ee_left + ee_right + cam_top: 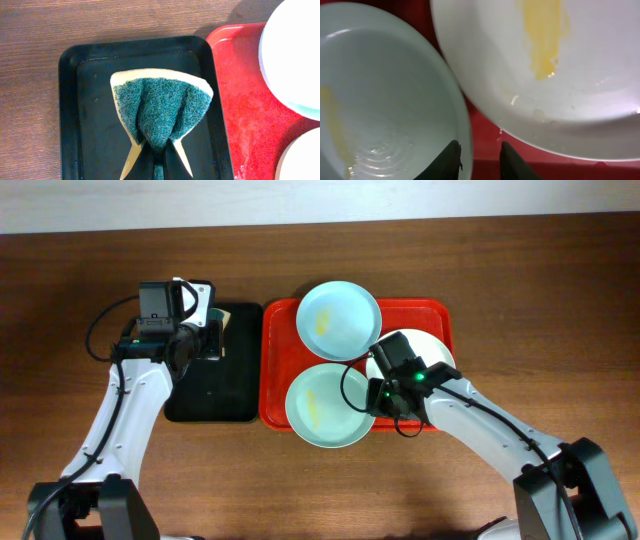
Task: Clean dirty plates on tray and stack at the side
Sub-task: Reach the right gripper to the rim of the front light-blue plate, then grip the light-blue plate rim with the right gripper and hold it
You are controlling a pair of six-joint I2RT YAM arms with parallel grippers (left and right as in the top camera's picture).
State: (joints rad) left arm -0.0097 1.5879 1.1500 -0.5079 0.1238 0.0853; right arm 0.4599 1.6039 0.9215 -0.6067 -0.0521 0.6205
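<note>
Three plates lie on the red tray [440,315]: a mint-blue plate [338,319] at the back, a second mint-blue plate [325,408] at the front and a white plate [432,348] on the right, partly under my right arm. All show yellow smears. My right gripper [479,152] is open and low over the tray. It straddles the front mint-blue plate's rim [466,125], with one finger inside and the other over bare red tray beside the white plate [580,75]. My left gripper [156,146] is shut on a green-and-yellow sponge [160,102], folded above the black tray.
The narrow black tray [212,400] sits directly left of the red tray on the brown wooden table [500,260]. The front mint-blue plate overhangs the red tray's front rim. Cables loop beside both arms.
</note>
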